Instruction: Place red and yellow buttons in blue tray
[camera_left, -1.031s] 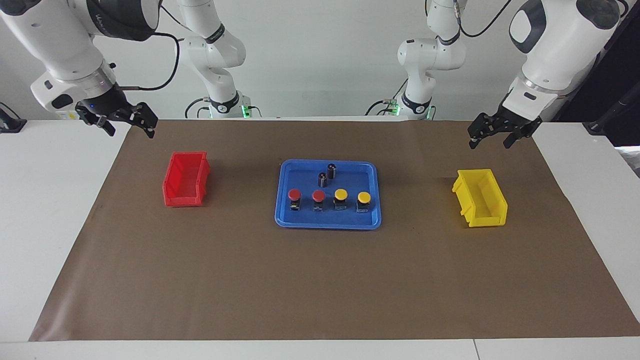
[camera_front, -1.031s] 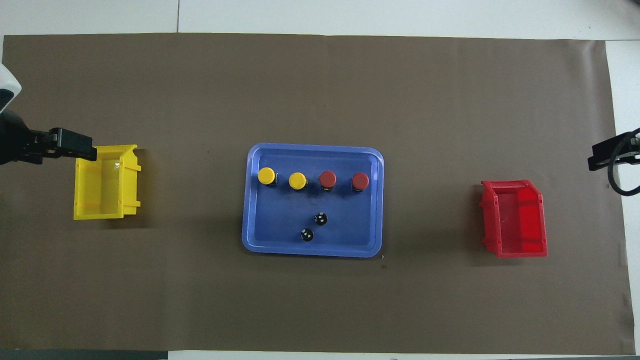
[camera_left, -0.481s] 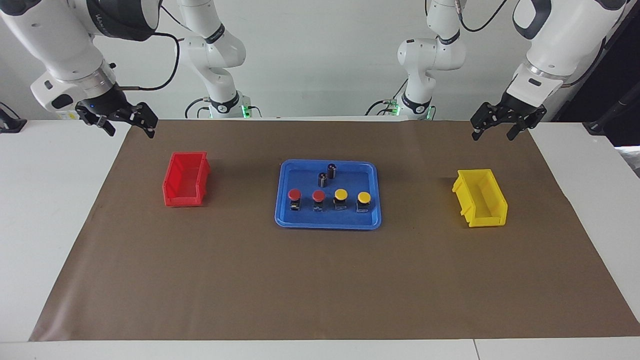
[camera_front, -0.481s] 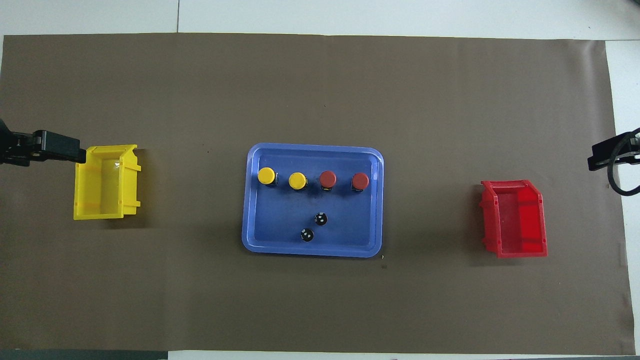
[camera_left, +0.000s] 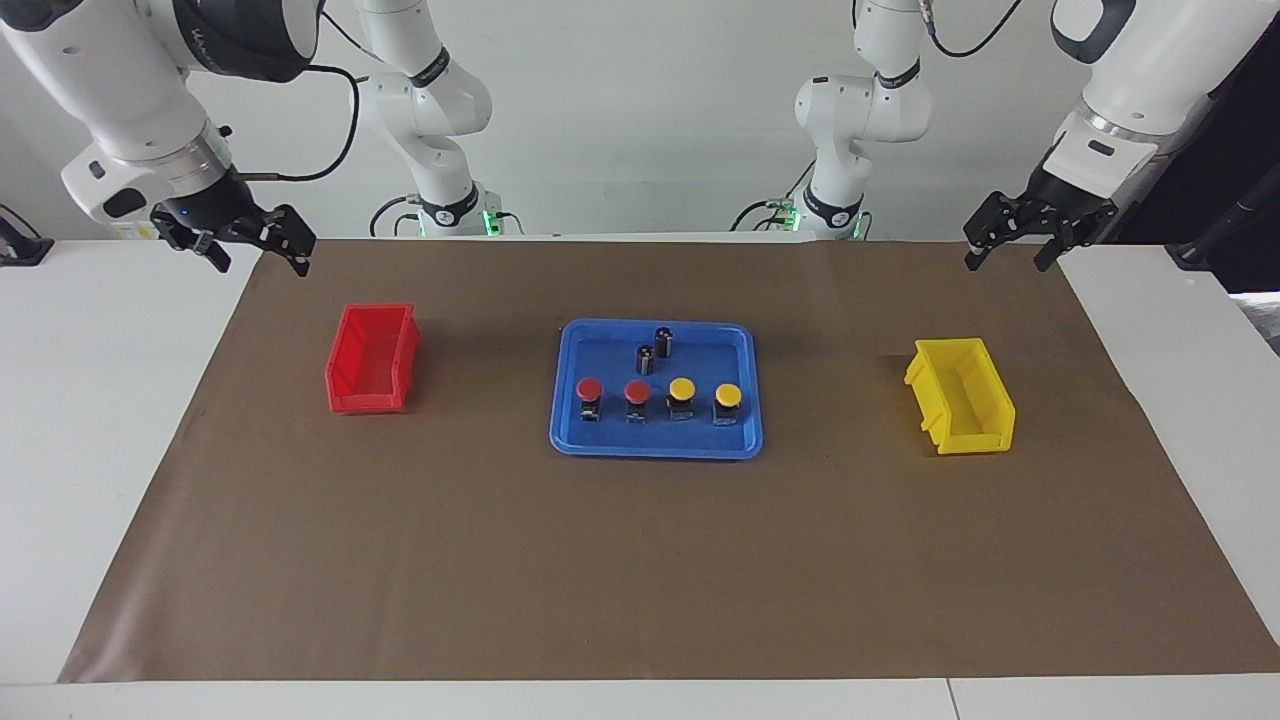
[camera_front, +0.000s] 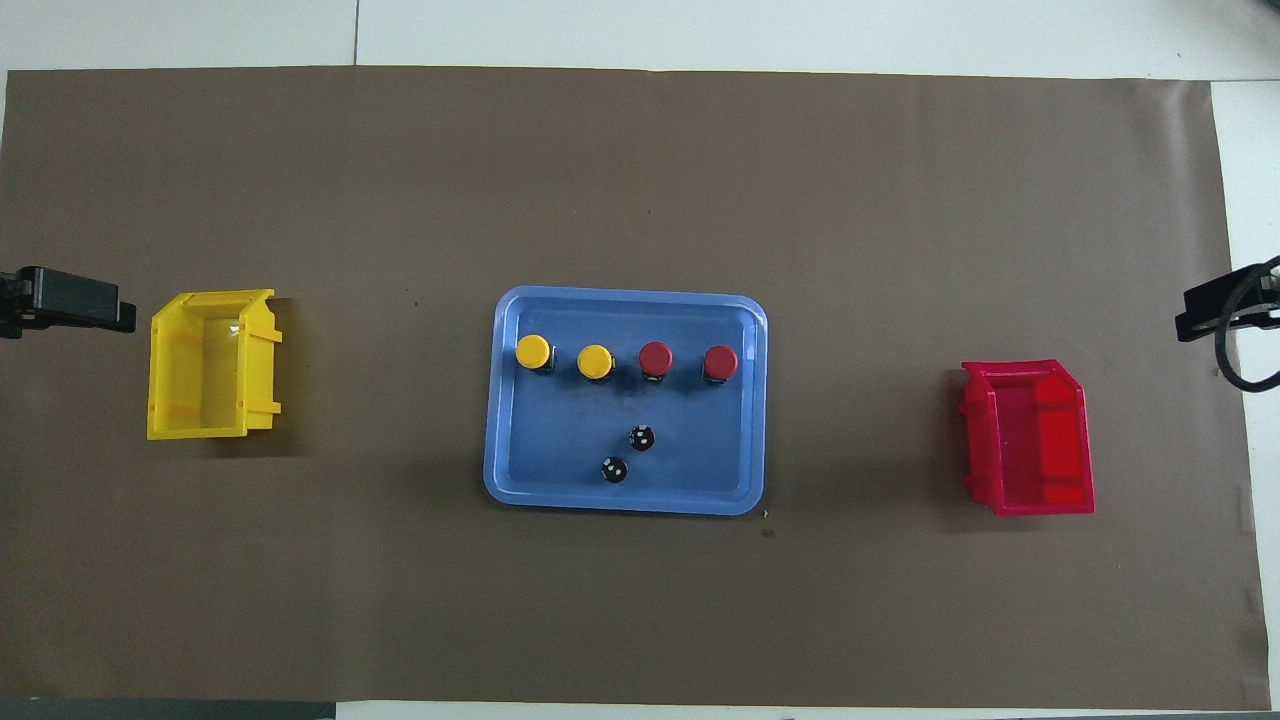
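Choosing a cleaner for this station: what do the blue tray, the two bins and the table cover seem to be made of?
Blue tray: likely moulded plastic, smooth with a slight sheen and rounded rim. Red bin and yellow bin: likely glossy rigid plastic, ribbed walls. Brown cover: looks like matte paper, flat and faintly creased; could be thin card.

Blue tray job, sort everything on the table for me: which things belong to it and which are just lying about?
Belongs to the job:
- shallow blue plastic tray
- two red mushroom-cap push-buttons, in the tray
- two yellow mushroom-cap push-buttons, in the tray

Just lying about:
- two capless dark cylinders, in the tray
- red plastic bin
- yellow plastic bin
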